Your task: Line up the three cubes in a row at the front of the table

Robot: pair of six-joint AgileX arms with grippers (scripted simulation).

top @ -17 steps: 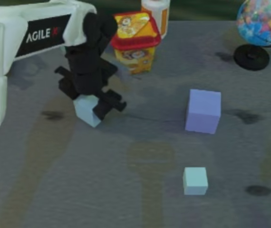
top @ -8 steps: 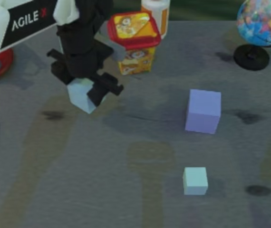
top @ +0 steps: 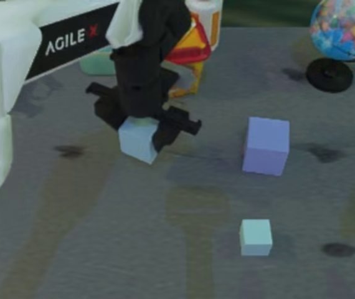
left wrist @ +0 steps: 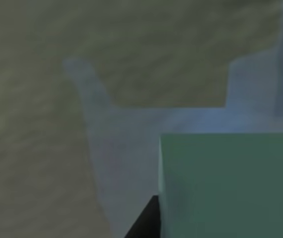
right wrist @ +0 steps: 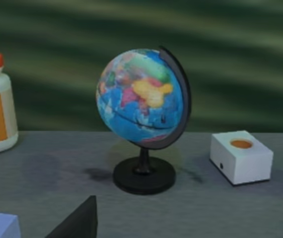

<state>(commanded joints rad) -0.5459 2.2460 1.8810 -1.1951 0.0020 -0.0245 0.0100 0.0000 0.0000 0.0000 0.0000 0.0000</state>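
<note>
- Grey stained table is carrying two of the three cubes; yellow tub and globe are sitting along the back edge.
- Medium light blue cube is hanging clamped in my left gripper, jaws clenched on it, left of centre, apparently lifted off the top.
- Large lavender cube is resting well to its right; small teal cube is sitting nearer the front, below the lavender one.
- Judging next move: the held cube needs to go toward the front edge, in line w/ the teal cube, so the row is running left-right.
- Left arm is nearer; right gripper isn't showing in the top view, fingers can't tell.
</note>
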